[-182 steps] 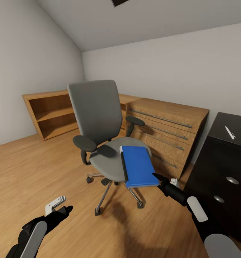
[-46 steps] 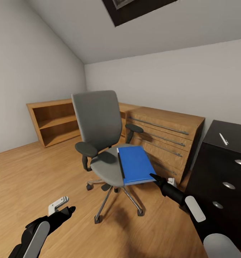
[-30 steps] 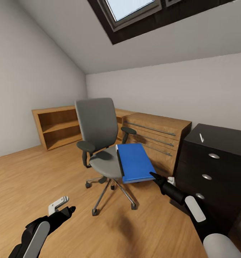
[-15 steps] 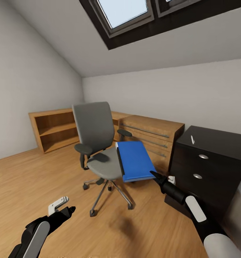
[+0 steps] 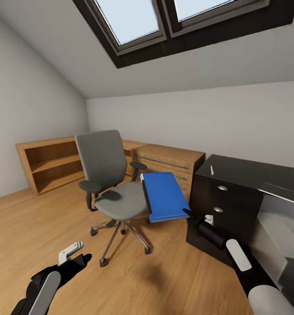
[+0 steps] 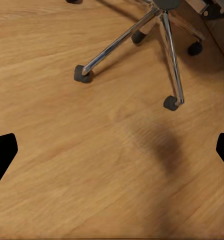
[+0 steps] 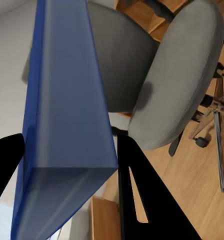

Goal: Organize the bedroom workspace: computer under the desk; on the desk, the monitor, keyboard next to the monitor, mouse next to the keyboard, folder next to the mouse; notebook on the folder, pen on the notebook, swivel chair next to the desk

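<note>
**Folder up and heading for the desk**

Our right gripper (image 5: 187,213) is clamped on the near edge of the folder (image 5: 163,196), held flat at centre frame, clear of the swivel chair (image 5: 110,175) beside it, so we judge it's ready to carry. At right, the desk (image 5: 247,171) waits with the pen (image 5: 211,169) on top. Lower left, our left gripper (image 5: 79,258) hangs spread wide, empty.

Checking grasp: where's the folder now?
Head view centre: the folder is in the right gripper, off the swivel chair seat, left of the desk.
</note>
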Available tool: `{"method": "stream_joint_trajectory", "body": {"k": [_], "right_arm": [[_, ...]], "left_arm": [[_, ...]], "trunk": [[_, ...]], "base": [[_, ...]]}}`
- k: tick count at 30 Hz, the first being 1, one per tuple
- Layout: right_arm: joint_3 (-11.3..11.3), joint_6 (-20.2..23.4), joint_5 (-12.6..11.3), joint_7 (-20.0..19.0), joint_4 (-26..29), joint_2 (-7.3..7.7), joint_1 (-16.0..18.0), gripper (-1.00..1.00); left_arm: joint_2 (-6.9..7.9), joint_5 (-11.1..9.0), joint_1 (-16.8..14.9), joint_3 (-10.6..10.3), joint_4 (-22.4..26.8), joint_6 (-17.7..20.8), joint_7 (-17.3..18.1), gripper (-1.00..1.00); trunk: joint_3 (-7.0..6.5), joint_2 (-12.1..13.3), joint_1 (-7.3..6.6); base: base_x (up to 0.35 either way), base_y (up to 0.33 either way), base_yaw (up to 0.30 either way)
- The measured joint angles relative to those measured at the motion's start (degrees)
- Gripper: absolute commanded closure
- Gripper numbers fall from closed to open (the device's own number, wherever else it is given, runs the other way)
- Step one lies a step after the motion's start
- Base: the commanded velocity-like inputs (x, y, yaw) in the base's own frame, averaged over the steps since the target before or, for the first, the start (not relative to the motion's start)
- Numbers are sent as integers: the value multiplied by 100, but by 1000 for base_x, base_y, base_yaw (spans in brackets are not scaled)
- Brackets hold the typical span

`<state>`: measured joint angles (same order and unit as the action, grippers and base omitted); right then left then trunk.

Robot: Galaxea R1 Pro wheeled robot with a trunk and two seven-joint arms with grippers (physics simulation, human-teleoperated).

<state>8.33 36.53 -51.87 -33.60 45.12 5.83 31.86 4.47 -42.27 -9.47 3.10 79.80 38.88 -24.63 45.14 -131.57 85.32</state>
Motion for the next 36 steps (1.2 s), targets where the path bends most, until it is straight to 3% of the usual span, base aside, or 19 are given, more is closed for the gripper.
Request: {"method": "stream_joint_trajectory", "body": {"k": [9, 12, 15, 19, 21, 23, 25, 26, 29, 36], "right_arm": [[0, 0, 4, -95, -5, -1, 0, 100], [0, 0, 6, -143, -3, -1, 0, 100], [0, 0, 5, -157, -2, -2, 0, 100], [0, 11, -1, -193, 5, 9, 1, 100], [0, 13, 0, -216, 7, 11, 1, 100], [0, 12, 1, -219, 7, 9, 1, 100], [0, 12, 0, -220, 7, 8, 1, 100], [0, 5, -1, -221, 6, 7, 1, 100], [-2, 3, 6, -227, 8, 1, 1, 100], [-7, -2, 18, -227, 93, -4, 1, 100]], "left_arm": [[-21, -1, 0, 0, -23, 2, -7, -100], [-63, 0, 0, -1, -236, -2, -6, -100], [-72, 9, 1, -1, -520, -24, 2, -100], [-80, 62, 9, -7, -1394, -126, 3, -100], [-65, 182, 10, -32, -2229, -717, 9, -100], [-71, 348, 9, -116, -2586, -1103, 53, -100], [-75, 567, 9, -329, -2950, -1531, 152, -100], [-72, 907, 12, -810, -3643, -2582, 478, -100], [-69, 981, 9, -903, -3818, -2844, 538, -100], [-76, 999, 8, -934, -3861, -2920, 555, -100]], "trunk": [[-194, 361, -199], [-251, 481, -265], [-306, 602, -331], [-378, 762, -419], [-414, 842, -463], [-450, 923, -507], [-486, 1003, -551], [-502, 1043, -572], [-558, 1163, -639], [-683, 1444, -792]], "base": [[-23, 0, -259], [-1, 0, -251], [0, 0, -118], [0, 0, -19], [0, 0, -3], [0, 0, -1], [0, 0, 0], [0, 0, 0], [0, 0, -41], [0, 0, -226]]}}
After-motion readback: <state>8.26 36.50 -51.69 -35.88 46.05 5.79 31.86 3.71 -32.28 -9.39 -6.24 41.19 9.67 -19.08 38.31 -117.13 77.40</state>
